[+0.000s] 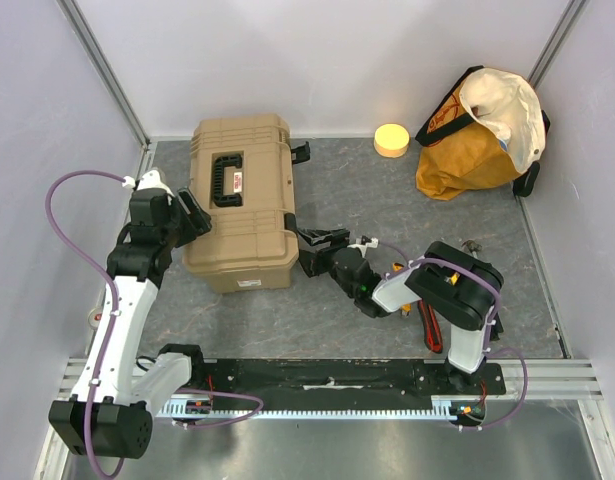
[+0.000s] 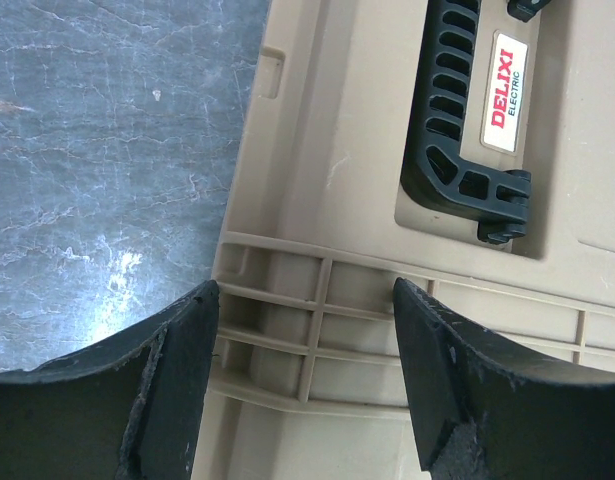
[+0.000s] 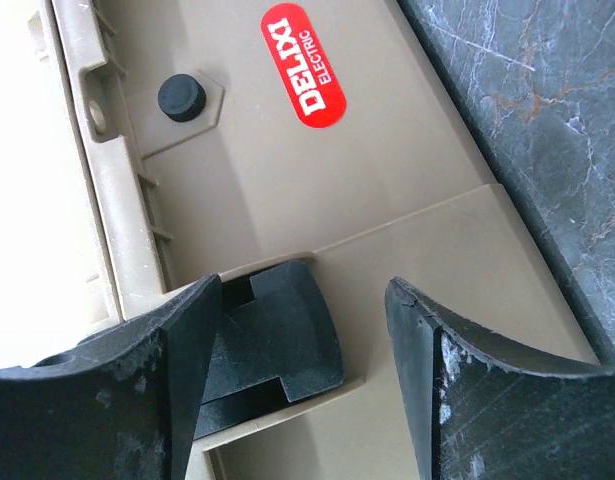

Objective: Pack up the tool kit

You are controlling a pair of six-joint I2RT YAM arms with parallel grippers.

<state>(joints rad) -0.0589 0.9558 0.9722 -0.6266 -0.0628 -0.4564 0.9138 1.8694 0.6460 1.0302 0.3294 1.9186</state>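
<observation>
The tan tool kit (image 1: pixel 242 205) lies closed on the grey table, with its black handle (image 1: pixel 227 178) and a red-white label on the lid. My left gripper (image 1: pixel 195 218) is open at the box's left edge; in the left wrist view (image 2: pixel 305 300) its jaws straddle the ribbed rim (image 2: pixel 317 330), with the handle (image 2: pixel 457 110) beyond. My right gripper (image 1: pixel 312 240) is open at the box's right side; in the right wrist view (image 3: pixel 302 300) its jaws frame a black latch (image 3: pixel 277 335) set in the tan wall below a red label (image 3: pixel 304 66).
An orange-yellow cloth bag (image 1: pixel 482 130) stands at the back right. A small round yellow block (image 1: pixel 391 139) sits left of it. A red-black tool (image 1: pixel 430 328) lies by the right arm's base. Another black latch (image 1: pixel 299 153) sticks out at the box's far right.
</observation>
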